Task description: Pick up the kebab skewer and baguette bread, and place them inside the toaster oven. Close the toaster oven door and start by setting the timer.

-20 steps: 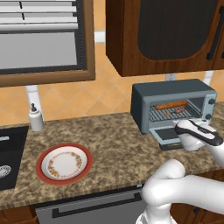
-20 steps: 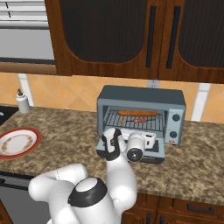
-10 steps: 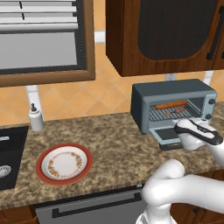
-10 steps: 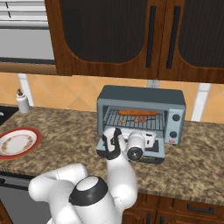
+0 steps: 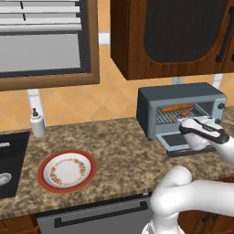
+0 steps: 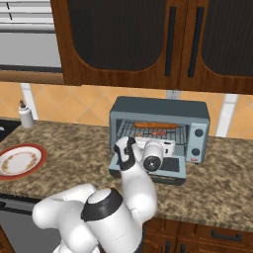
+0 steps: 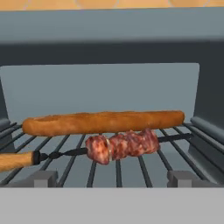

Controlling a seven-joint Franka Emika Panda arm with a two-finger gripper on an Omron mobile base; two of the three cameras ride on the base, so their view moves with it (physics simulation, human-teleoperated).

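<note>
fingers point(image 6: 129, 148): likely wide, unheld | baguette bread point(image 7: 103, 122), kebab skewer point(image 7: 118, 146): on rack | toaster oven door point(image 5: 176, 140): down

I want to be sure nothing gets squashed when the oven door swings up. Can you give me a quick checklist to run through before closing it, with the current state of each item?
1. Baguette lies fully on the rack, toward the back: ok.
2. Skewer lies on the rack in front of the baguette: ok.
3. Skewer's wooden handle clear of the door's path: cannot tell; it runs out of the hand view's left edge.
4. Door is down and open, ready to lift: ok.
5. Gripper holds nothing: ok, both foods rest free.
6. Hand clear of the door swing: not ok, it hangs over the open door.
</note>
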